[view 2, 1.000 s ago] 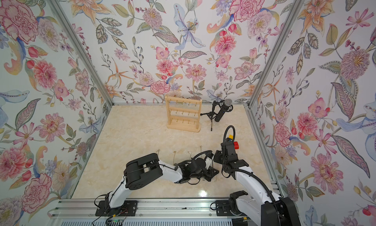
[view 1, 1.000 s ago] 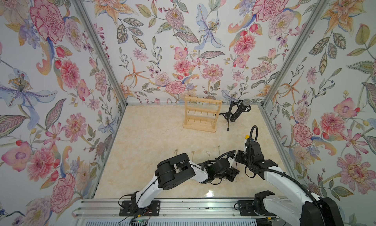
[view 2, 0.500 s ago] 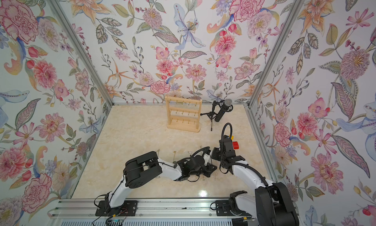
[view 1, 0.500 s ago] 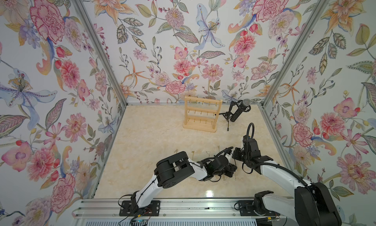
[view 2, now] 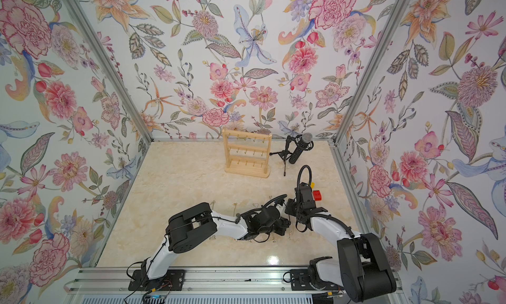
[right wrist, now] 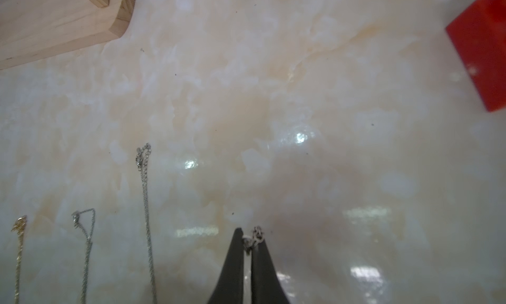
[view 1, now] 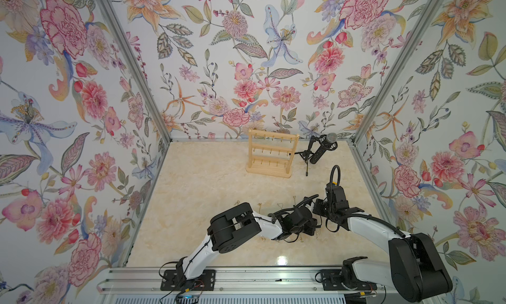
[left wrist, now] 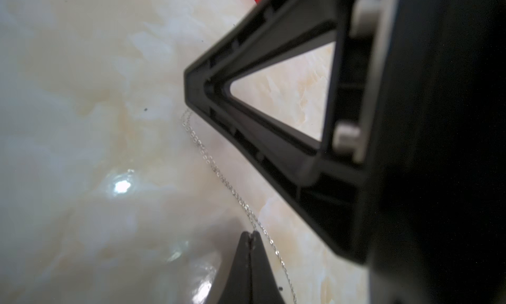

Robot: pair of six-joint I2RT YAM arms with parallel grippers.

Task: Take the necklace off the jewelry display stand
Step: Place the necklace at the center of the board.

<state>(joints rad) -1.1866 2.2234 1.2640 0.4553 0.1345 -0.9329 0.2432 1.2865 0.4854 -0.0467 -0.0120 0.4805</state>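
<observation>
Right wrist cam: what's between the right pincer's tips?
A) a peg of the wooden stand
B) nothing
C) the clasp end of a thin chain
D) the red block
C: the right pincer has its tips pinched on a small silver clasp end. The red block lies apart on the table at the edge of the view.

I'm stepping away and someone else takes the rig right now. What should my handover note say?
Right hand: shut on the clasp end of a thin silver necklace.
Left hand: shut, tips against the same chain; whether it pinches it is unclear.
Jewelry display stand: upright at the back; no chain visible on its pegs, though they are tiny.
Four other necklaces lie in a row on the table.
Done: held necklace is off the stand.
Left, I'd guess: lay this one beside them, release, recheck the stand.
</observation>
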